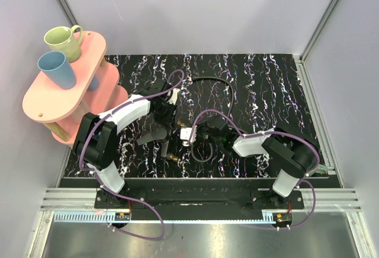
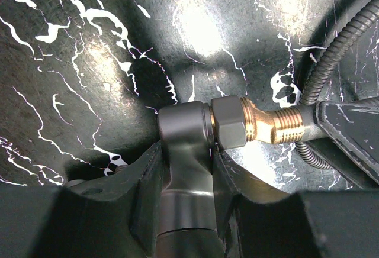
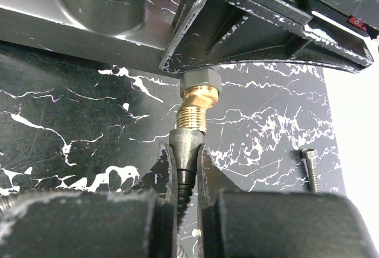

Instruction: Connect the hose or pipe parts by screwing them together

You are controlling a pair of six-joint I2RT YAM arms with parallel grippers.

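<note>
Near the middle of the black marbled counter (image 1: 266,86), the two arms meet over the pipe parts. The left claw (image 2: 186,178) is clamped on the dark grey forked fitting (image 2: 183,129), its jaws partly apart with a finger pressed to each side of the grey stem. From that stem a grey hex nut leads to an angled brass threaded tip (image 2: 267,125), which points sideways toward the right claw (image 3: 185,172).

The right claw is nearly closed, pinching the black hose (image 2: 339,44) just behind its grey end collar (image 3: 186,142). The collar sits against the end of the brass thread, roughly in line with it; whether any thread has caught cannot be told. Behind the claws, the hose curves away in a wide loop across the counter in the overhead view.

A small bolt (image 3: 310,168) lies on the counter right of the right claw. At the far left stands a pink shelf (image 1: 74,89) carrying a green mug (image 1: 64,41) and a blue cup (image 1: 57,68).
</note>
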